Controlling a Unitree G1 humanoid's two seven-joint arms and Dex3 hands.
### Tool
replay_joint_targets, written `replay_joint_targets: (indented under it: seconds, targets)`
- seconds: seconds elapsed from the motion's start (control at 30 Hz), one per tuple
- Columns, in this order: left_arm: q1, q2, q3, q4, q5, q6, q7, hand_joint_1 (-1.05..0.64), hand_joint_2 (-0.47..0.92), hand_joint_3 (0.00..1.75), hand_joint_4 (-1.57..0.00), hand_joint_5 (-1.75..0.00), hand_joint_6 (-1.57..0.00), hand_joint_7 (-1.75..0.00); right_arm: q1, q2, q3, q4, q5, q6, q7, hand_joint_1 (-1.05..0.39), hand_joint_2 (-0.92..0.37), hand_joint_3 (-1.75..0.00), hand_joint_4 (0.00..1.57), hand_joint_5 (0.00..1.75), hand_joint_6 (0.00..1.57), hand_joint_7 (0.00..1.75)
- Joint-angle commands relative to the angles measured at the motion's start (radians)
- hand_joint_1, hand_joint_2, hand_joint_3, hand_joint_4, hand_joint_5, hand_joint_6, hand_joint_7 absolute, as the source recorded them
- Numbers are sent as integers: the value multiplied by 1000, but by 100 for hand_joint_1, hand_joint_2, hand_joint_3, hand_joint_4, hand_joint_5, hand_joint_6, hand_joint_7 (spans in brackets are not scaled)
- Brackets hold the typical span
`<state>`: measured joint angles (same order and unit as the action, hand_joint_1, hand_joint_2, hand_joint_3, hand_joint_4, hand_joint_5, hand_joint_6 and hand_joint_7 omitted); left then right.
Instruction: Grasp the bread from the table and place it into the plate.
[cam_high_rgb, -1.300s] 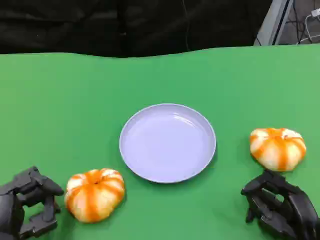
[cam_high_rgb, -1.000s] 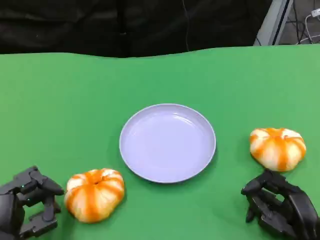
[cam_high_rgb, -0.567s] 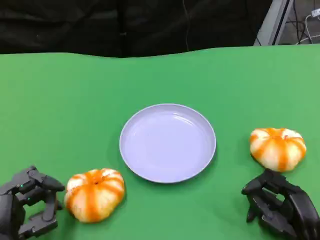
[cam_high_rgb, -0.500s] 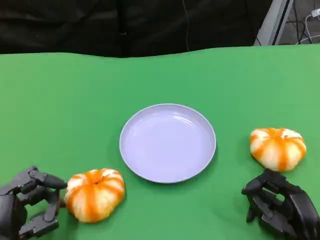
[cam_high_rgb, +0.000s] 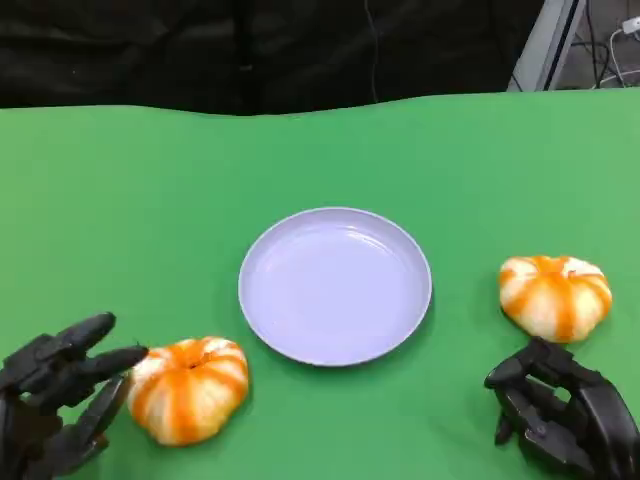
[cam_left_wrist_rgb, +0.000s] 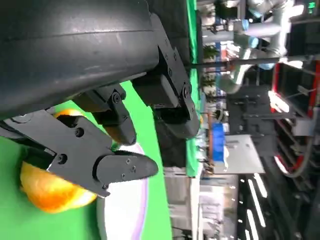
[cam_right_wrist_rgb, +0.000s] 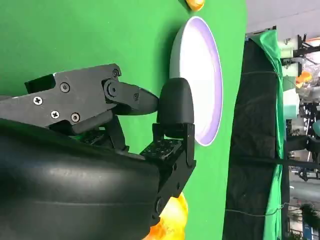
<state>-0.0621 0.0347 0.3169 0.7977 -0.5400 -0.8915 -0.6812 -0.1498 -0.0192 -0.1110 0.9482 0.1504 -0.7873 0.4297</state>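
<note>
Two orange-and-white striped bread rolls lie on the green table. One bread roll (cam_high_rgb: 188, 389) sits near the front left; the other bread roll (cam_high_rgb: 555, 296) lies at the right. Between them stands an empty pale lilac plate (cam_high_rgb: 335, 285). My left hand (cam_high_rgb: 58, 392) is just left of the near roll, fingers spread toward it and holding nothing. The left wrist view shows that roll (cam_left_wrist_rgb: 52, 192) beyond the fingers (cam_left_wrist_rgb: 120, 167), with the plate (cam_left_wrist_rgb: 125, 215) behind. My right hand (cam_high_rgb: 560, 420) rests below the right roll with fingers curled in. The right wrist view shows the plate (cam_right_wrist_rgb: 202, 85) and a roll (cam_right_wrist_rgb: 170, 222).
The green cloth (cam_high_rgb: 150, 200) covers the whole table. A black curtain (cam_high_rgb: 250, 50) hangs behind the far edge. A grey frame and cables (cam_high_rgb: 590, 45) stand at the far right corner.
My left hand's fingers have uncurled and now reach out flat toward the near roll. The rolls, plate and right hand have stayed put.
</note>
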Motion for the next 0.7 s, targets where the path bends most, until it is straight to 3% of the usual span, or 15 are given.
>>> replay_joint_targets:
  seconds: [0.03, 0.17, 0.2, 0.37, 0.7]
  targets:
    - [-17, 13, 28, 28, -9, -46, -68, -52, 92, 11, -79, -4, -70, 0, 0, -19, -9, 4, 2, 5, -3, -26, -92, -53, 71, 175, 64, 142]
    - [-15, 72, 17, 83, 251, -233, 62, -77, 92, 19, -62, -1, -57, 0, -3, -20, -7, 7, -7, 1, -13, -27, -92, -52, 71, 175, 64, 142]
    - [-7, 93, 13, 84, 360, -268, 121, -83, 92, 21, -50, 0, -51, 0, -3, -20, -6, 9, -8, -1, -14, -27, -92, -52, 71, 175, 64, 142]
    - [53, 140, -11, -17, 759, -241, 397, -98, 92, 20, -19, 0, -37, 0, -5, -21, -8, 10, -8, -3, -8, -26, -92, -53, 72, 175, 64, 142]
    - [103, 239, -159, -207, 1146, -45, 761, -102, 92, 12, -16, -1, -31, 0, -6, -19, -13, 9, -1, 10, -5, -26, -92, -53, 72, 175, 64, 142]
